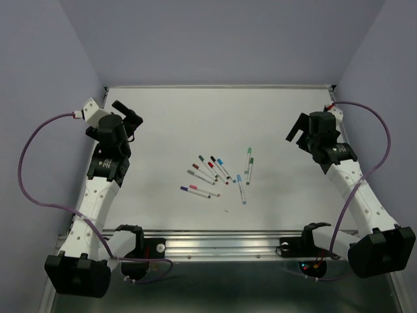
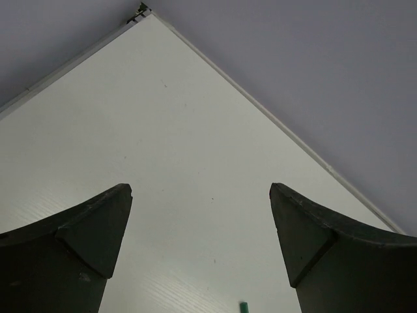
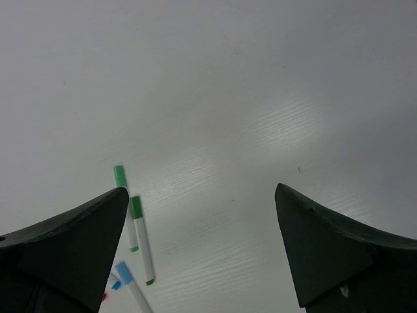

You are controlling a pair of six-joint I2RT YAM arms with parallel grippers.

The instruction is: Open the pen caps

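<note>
Left hand (image 1: 130,112) and right hand (image 1: 296,129): both spread wide and empty. They hover by the left and right edges of the surface (image 1: 195,111), well apart from the work.

We find the pens (image 1: 218,173) lying flat in a loose cluster about the middle of the surface, slightly toward the near edge. The pen caps (image 1: 249,150) look seated, as far as we can tell.

Risks, as we judge them:
- The pens lie close together, so a wide hand coming down may catch two at once or roll one away.
- The caps are tiny, so a pinch may miss them.
- The pens are thin and flat, so a hand may scrape the surface.

Both end effectors (image 2: 201,190) (image 3: 201,191) wide open, well apart
</note>
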